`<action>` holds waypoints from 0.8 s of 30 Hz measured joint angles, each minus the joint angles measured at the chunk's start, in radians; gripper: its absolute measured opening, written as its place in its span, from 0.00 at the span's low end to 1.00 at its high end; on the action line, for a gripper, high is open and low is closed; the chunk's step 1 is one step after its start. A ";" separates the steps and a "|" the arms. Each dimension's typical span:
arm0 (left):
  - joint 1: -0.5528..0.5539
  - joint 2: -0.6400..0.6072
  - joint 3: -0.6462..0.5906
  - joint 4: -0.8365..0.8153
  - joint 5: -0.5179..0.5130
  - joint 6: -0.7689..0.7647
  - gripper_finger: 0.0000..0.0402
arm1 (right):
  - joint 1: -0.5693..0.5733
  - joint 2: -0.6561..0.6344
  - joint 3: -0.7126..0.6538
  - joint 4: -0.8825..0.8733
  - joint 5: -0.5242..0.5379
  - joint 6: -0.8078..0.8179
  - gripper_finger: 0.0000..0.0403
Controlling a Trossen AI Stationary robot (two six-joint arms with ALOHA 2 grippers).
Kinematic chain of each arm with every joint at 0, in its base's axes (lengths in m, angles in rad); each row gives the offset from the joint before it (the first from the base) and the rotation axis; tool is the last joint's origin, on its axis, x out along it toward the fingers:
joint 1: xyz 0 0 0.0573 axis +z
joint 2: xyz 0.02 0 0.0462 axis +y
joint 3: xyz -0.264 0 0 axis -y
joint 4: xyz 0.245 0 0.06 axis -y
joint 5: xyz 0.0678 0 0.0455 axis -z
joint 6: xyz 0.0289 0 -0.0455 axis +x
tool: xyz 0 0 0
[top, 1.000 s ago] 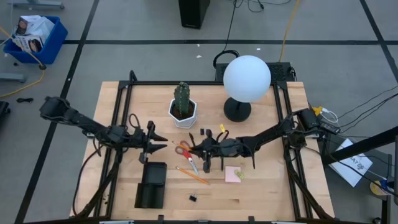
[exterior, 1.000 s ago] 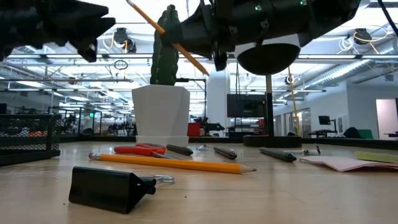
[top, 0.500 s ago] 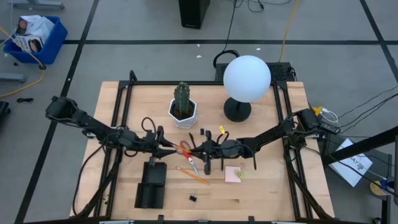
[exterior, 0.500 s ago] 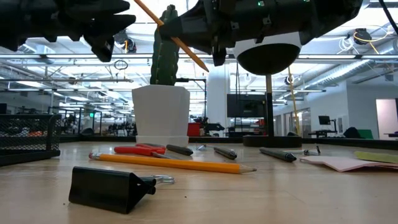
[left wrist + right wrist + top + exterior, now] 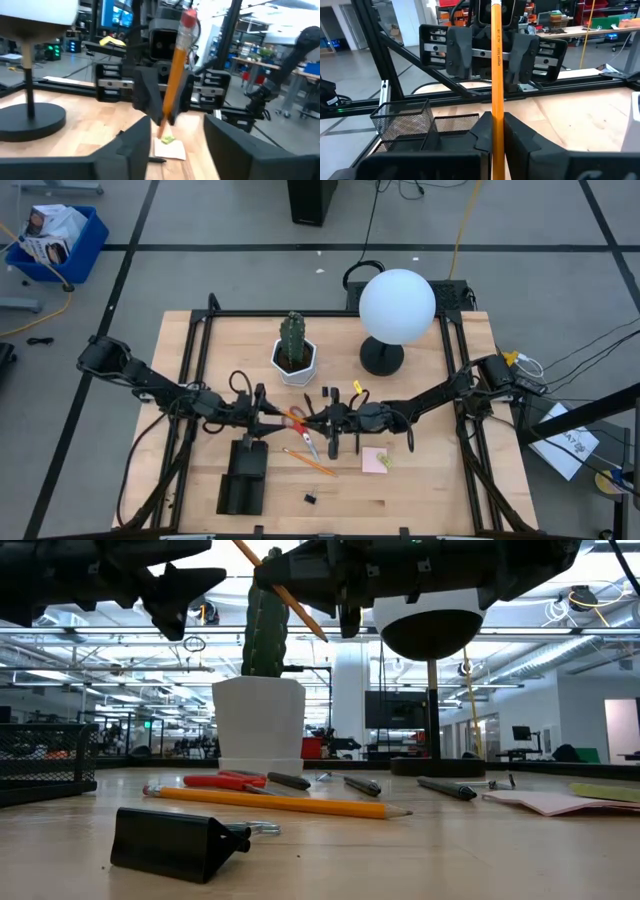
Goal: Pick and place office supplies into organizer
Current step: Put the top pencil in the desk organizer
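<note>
My right gripper (image 5: 318, 420) is shut on an orange pencil (image 5: 496, 70) above the middle of the table. My left gripper (image 5: 268, 418) is open and empty. It faces the right gripper closely, its fingers (image 5: 135, 145) standing either side of the pencil without touching it. A second orange pencil (image 5: 310, 462), red-handled scissors (image 5: 297, 426), a pink sticky-note pad (image 5: 375, 460) and a black clip (image 5: 311, 499) lie on the table. The black organizer (image 5: 243, 478) stands at the near left. My right gripper pinches the pencil's lower part (image 5: 165, 107) between its two fingers, which lie across it and come level from the table's right. The pencil is lifted clear and slants up toward the left arm, with its red eraser end (image 5: 188, 19) on top.
A cactus in a white pot (image 5: 294, 352) and a white globe lamp (image 5: 397, 305) stand at the far side. Dark pens (image 5: 440, 787) lie near the scissors. The organizer's mesh wall (image 5: 405, 122) shows beyond the pencil.
My left gripper has moved toward the table's right, closing in on the right gripper and the held pencil. It has stayed open. The right gripper has kept the pencil in about the same place.
</note>
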 joint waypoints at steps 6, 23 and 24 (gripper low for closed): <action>0.000 -0.001 0.000 0.057 -0.012 0.005 0.63 | 0.004 0.000 0.000 0.000 -0.001 0.013 0.05; 0.028 -0.001 0.029 0.096 -0.017 0.009 0.65 | -0.019 0.006 0.000 -0.017 0.018 0.105 0.05; 0.031 -0.001 0.034 0.089 -0.011 0.011 0.65 | -0.019 0.006 0.000 -0.020 0.022 0.093 0.05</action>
